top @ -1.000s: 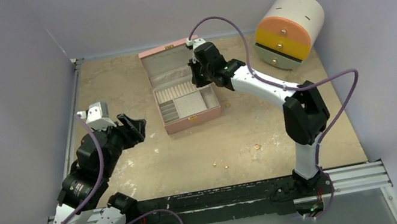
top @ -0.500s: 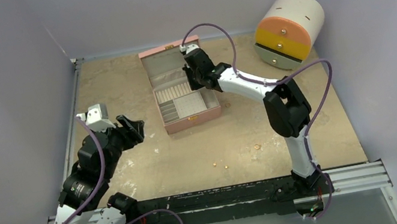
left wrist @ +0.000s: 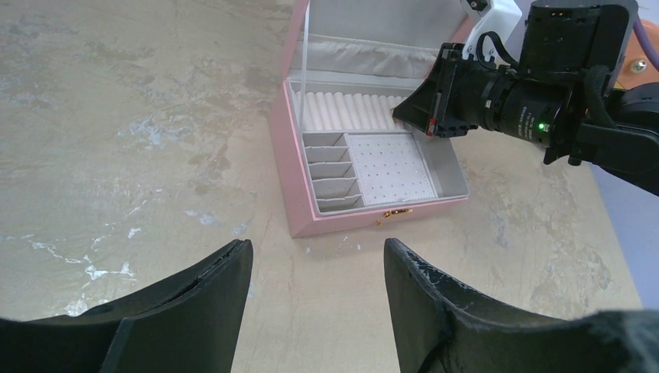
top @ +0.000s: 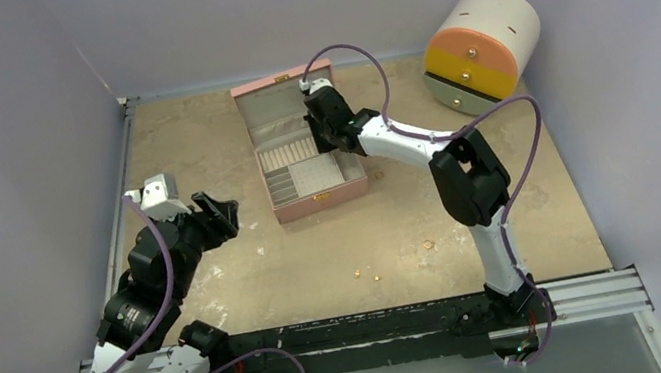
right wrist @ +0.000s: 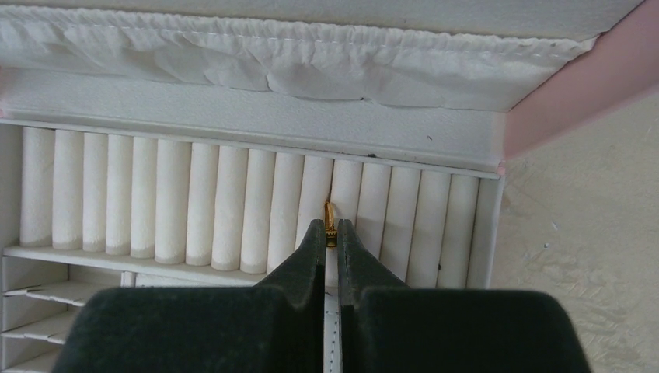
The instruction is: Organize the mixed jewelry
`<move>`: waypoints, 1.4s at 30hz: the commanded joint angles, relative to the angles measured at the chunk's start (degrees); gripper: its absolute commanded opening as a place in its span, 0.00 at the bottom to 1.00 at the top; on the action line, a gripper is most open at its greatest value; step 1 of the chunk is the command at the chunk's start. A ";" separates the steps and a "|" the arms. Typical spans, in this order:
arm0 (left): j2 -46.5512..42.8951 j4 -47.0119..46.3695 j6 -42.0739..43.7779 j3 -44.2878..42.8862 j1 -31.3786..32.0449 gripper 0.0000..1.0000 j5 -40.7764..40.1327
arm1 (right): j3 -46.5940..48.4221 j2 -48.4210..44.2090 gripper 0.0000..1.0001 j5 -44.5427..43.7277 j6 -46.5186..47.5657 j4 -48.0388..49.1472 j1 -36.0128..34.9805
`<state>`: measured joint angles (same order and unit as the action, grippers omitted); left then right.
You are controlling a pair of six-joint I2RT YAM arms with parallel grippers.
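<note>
Right gripper [right wrist: 327, 231] pinched tight on tiny gold-coloured metal piece [right wrist: 330, 214] over white padded rolls [right wrist: 194, 194]; likely light, stiff, slippery, best held by its thin edge.

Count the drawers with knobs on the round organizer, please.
3, stacked on its front: orange drawer on top, yellow drawer in the middle, grey-green drawer lowest. None looks hidden.

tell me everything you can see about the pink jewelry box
The pink box sits open on the tabletop, lid tipped back with a gathered white pocket inside. White lining: a row of ring rolls at the back, narrow slots front left, a perforated panel beside them, a gold clasp on the front wall. The right gripper, shut on a small gold piece, hangs over the rolls.
</note>
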<state>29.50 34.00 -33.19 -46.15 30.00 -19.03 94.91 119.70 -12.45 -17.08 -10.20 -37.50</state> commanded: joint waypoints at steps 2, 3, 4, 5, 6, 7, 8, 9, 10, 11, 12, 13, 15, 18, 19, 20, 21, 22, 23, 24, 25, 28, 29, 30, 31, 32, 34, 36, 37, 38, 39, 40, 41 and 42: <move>-0.17 -1.82 1.29 0.01 -0.29 0.62 -1.10 | 2.03 1.98 0.00 -2.14 -0.95 2.09 -0.14; -0.16 -1.90 1.22 0.01 -0.29 0.62 -1.10 | 2.21 2.41 0.00 -2.03 -0.98 2.10 -0.14; -0.13 -1.87 1.22 0.03 -0.29 0.62 -1.10 | 2.58 3.29 0.00 -1.79 -1.02 1.81 -0.13; -0.14 -1.84 1.23 0.02 -0.29 0.62 -1.10 | 2.98 4.01 0.00 -1.43 -1.07 1.50 -0.12; -0.01 -1.83 1.20 0.01 -0.29 0.62 -1.10 | 3.03 4.32 0.00 -1.29 -1.22 1.44 -0.20; 0.01 -1.83 1.21 0.02 -0.34 0.62 -1.10 | 2.77 4.59 0.00 -1.30 -1.55 1.73 -0.21; 0.00 -1.87 1.20 0.05 -0.30 0.62 -1.10 | 2.36 4.83 0.00 -1.20 -1.78 2.05 -0.13; 0.03 -1.84 1.21 0.06 -0.29 0.62 -1.18 | 2.12 4.91 0.00 -0.99 -1.81 2.25 -0.12; 0.10 -1.83 1.20 0.07 -0.29 0.62 -1.19 | 1.85 5.03 0.00 -0.78 -1.88 2.30 -0.14; 0.10 -1.83 1.20 0.04 -0.34 0.62 -1.11 | 1.57 5.14 0.00 -0.61 -1.94 2.32 -0.17; 0.16 -1.83 1.20 0.01 -0.30 0.62 -1.10 | 1.29 5.05 0.00 -0.46 -2.10 2.29 -0.14; 0.26 -1.85 1.20 0.01 -0.29 0.62 -1.06 | 0.95 4.86 0.00 -0.33 -2.27 2.22 -0.15; 0.30 -1.83 1.26 0.04 -0.29 0.62 -0.95 | 0.21 4.35 0.03 -0.07 -2.63 2.13 -0.13; 0.62 -1.92 1.29 0.01 -0.29 0.62 -0.76 | -0.35 3.40 0.12 0.17 -2.80 2.11 -0.14; 0.66 -1.92 1.35 0.03 -0.29 0.62 -0.67 | -0.28 3.05 0.16 0.39 -2.98 1.85 -0.15; 0.79 -1.92 1.37 0.07 -0.29 0.62 -0.66 | -0.26 2.72 0.18 0.55 -3.10 1.65 -0.17; 0.78 -1.92 1.37 0.07 -0.29 0.62 -0.66 | -0.26 1.97 0.20 0.58 -3.09 1.59 -0.14; 0.75 -1.92 1.33 0.04 -0.34 0.62 -0.66 | -0.26 1.33 0.22 0.75 -3.19 1.52 -0.17; 0.74 -1.85 1.35 0.05 -0.30 0.62 -0.70 | -0.26 0.66 0.23 0.92 -3.29 1.36 -0.15; 0.54 -1.83 1.29 0.07 -0.29 0.62 -0.81 | -0.26 -0.12 0.23 1.26 -3.31 1.20 -0.13; 0.54 -1.83 1.22 0.02 -0.29 0.62 -0.91 | -0.26 -0.89 0.24 1.72 -3.20 1.00 -0.12; 0.49 -1.83 1.20 0.00 -0.29 0.62 -0.95 | -0.84 -3.78 0.25 2.64 -3.05 0.49 -0.14; 0.62 -1.83 1.23 0.05 -0.29 0.62 -0.97 | -1.32 -4.94 0.26 2.79 -3.05 0.38 -0.14; 0.58 -1.83 1.20 0.01 -0.29 0.62 -1.01 | -1.92 -6.07 0.27 2.92 -3.05 0.28 -0.15; 0.66 -1.83 1.20 0.02 -0.35 0.62 -1.01 | -2.70 -7.45 0.27 3.07 -3.05 0.27 -0.18; 0.72 -1.83 1.24 0.04 -0.30 0.62 -1.08 | -3.43 -8.65 0.28 3.24 -3.05 0.20 -0.18; 1.02 -1.74 1.19 -0.04 -0.35 0.62 -1.11 | -5.17 -11.72 0.29 4.27 -3.17 -0.22 -0.15; 1.24 -1.73 1.15 -0.08 -0.35 0.62 -1.02 | -7.98 -14.77 0.29 4.49 -3.45 -0.32 -0.12; 1.23 -1.74 1.18 -0.08 -0.42 0.62 -1.01 | -9.37 -16.47 0.29 4.60 -3.51 -0.20 -0.14; 1.23 -1.74 1.20 -0.06 -0.34 0.62 -1.01 | -10.83 -18.09 0.30 4.62 -3.57 0.01 -0.17; 1.21 -1.74 1.20 -0.05 -0.35 0.62 -1.02 | -12.21 -19.77 0.30 4.69 -3.61 0.03 -0.14; 1.23 -1.74 1.22 -0.07 -0.33 0.62 -1.01 | -13.34 -21.29 0.30 4.74 -3.60 -0.17 -0.10; 1.36 -1.74 1.20 -0.04 -0.33 0.62 -1.01 | -14.49 -22.78 0.30 4.86 -3.70 -0.69 -0.04; 1.42 -1.74 1.24 -0.03 -0.36 0.62 -1.01 | -15.64 -24.35 0.30 4.83 -3.74 -1.34 -0.07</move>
<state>30.61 34.00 -33.19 -46.11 30.00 -19.38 82.74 101.54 -8.12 -19.94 -10.87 -37.50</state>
